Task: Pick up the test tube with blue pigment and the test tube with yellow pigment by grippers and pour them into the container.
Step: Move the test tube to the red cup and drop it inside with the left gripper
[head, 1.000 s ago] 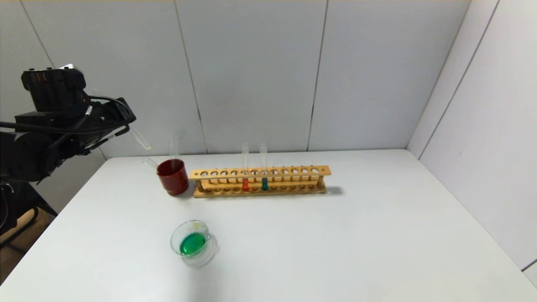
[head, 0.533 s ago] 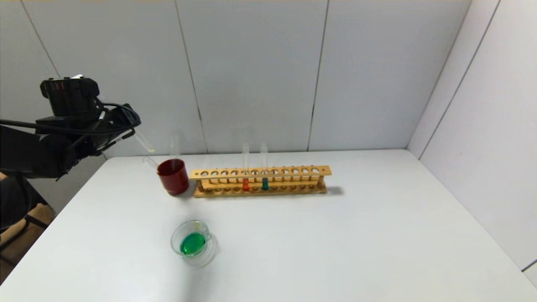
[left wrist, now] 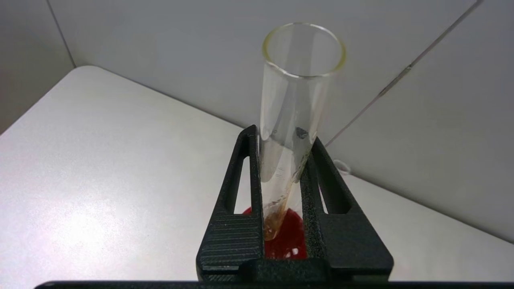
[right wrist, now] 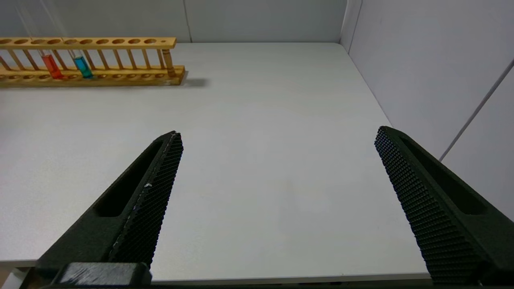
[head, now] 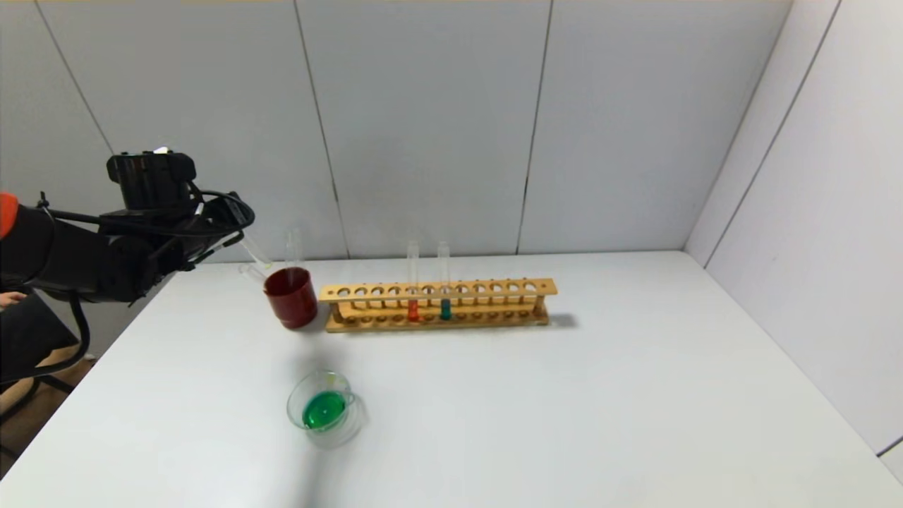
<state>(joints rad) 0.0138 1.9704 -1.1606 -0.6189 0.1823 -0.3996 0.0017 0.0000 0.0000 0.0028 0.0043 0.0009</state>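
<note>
At the far left, the left gripper (head: pixel 236 240) hangs in the air over the back left corner of the white table (head: pixel 564 409). Over the last second it has moved rightward and lower, toward the dark red cup (head: pixel 291 296). Its fingers (left wrist: pixel 237 200) are clamped on a thin glass tube, the test tube with yellow pigment (left wrist: pixel 293 120). The tube is tilted, with its rounded tip pointing down toward the cup's mouth. From the left wrist camera only a trace of yellow shows at the tip and round the rim, so the tube looks emptied. The red of the cup shows directly beneath the tip.

Two more clear tubes already lean in the cup; one of them may be the test tube with blue pigment, though no colour can be made out on either. My reading is that the arm is about to drop this used tube in with them.

Nearer the front edge sits the container (head: pixel 324 409), a small glass dish holding bright green liquid, which suggests both colours are already poured and mixed.

To the right of the cup stands a wooden rack (head: pixel 437 305) with an orange-red tube (head: pixel 413 282) and a dark teal tube (head: pixel 444 281), both upright.

Farthest right, the right gripper (right wrist: pixel 277 208) is parked over the bare table, fingers wide apart and holding nothing.
</note>
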